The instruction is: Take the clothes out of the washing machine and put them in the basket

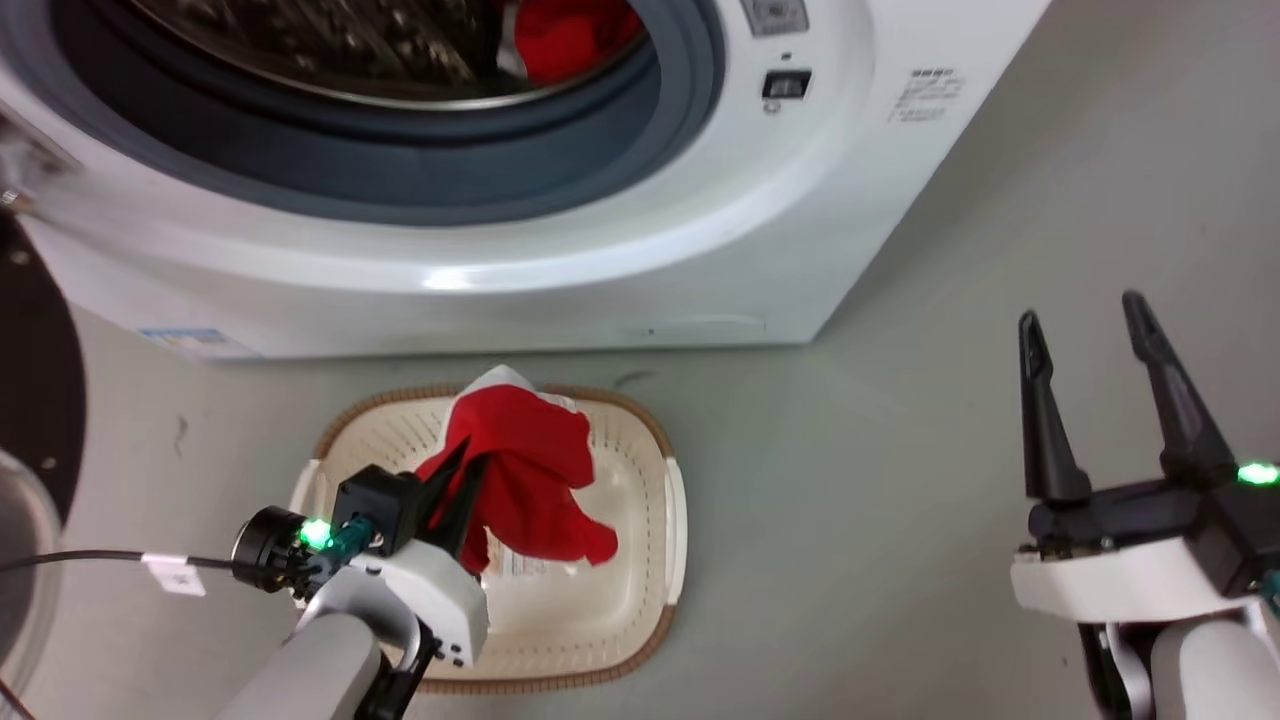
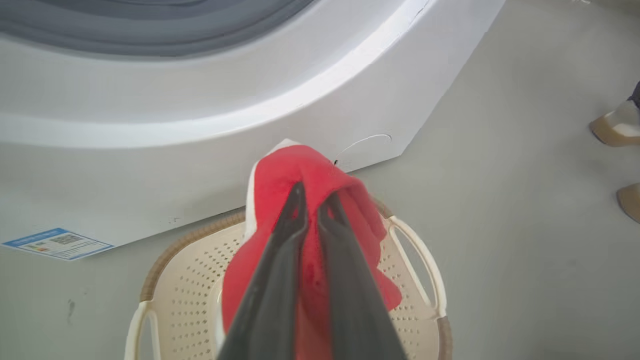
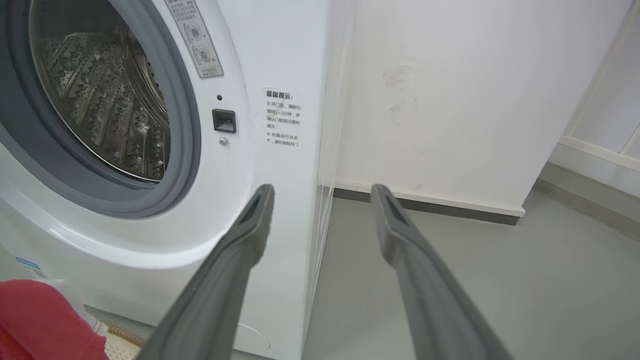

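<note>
My left gripper [image 1: 462, 462] [image 2: 312, 197] is shut on a red garment [image 1: 530, 470] [image 2: 320, 175] with white trim, which hangs over the cream basket [image 1: 640, 440] [image 2: 185, 305] on the floor in front of the washing machine [image 1: 500, 250] [image 2: 200, 100] [image 3: 235, 210]. More red clothes [image 1: 570, 35] lie inside the steel drum [image 1: 350, 45] [image 3: 105, 100] at the top of the head view. My right gripper [image 1: 1085, 315] [image 3: 322, 192] hovers open and empty to the machine's right. A corner of the held red garment [image 3: 40, 320] appears at the lower left of the right wrist view.
The machine's open door [image 1: 35, 420] juts out at the far left of the head view. A cable [image 1: 90, 558] trails from my left wrist. A person's shoes [image 2: 617, 125] stand on the grey floor at the right. A white wall [image 3: 450, 100] runs behind the machine.
</note>
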